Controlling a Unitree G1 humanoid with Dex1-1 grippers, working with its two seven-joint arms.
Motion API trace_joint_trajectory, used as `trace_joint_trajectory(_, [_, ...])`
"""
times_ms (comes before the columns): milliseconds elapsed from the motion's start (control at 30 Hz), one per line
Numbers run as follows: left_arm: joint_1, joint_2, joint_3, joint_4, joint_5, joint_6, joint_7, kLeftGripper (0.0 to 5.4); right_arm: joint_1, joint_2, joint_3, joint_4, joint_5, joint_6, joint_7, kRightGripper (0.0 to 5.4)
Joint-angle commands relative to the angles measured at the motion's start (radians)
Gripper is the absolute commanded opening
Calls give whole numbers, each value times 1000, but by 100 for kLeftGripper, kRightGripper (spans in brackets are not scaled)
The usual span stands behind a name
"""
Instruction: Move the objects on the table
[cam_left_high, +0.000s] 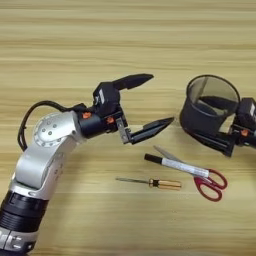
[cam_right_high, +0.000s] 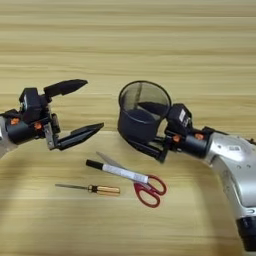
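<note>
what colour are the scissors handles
Red; the scissors show best in the right eye view.

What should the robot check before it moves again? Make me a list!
1. Right tool grips the black mesh cup: ok, both fingers outside, one on each side.
2. Cup upright: not ok, it tilts.
3. Left tool free to pick up: ok, fingers wide open, holding nothing.
4. Marker free to lift: ok, it lies on top of the scissors.
5. Screwdriver clear: ok, it lies alone on the table.
6. Anything inside the cup: cannot tell.
</note>
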Motion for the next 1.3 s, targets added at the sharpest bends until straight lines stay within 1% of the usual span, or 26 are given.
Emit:
trace_joint_trajectory(33, [-18, 6, 16, 4, 4, -13, 6, 540, 22, -12, -14, 64, -37, -51, -7, 472])
trace_joint_trajectory(200, [-19, 10, 34, 2, 0, -17, 6, 540, 33, -7, -7, 143, -75, -92, -15, 472])
trace_joint_trajectory(333, [-18, 8, 41, 3, 1, -19, 4, 540, 46, -13, -3, 164, -82, -106, -9, 472])
trace_joint_trajectory(433, [-19, 9, 44, 8, 1, -21, 1, 540, 54, -25, 11, 185, -104, -113, -3, 472])
trace_joint_trajectory(800, [-11, 6, 46, 5, 0, -23, 3, 540, 67, -23, 33, 224, -125, -124, 18, 472])
trace_joint_trajectory(1300, [-2, 6, 50, -5, -8, -28, 10, 540, 44, -2, 34, 294, -134, -157, 5, 472])
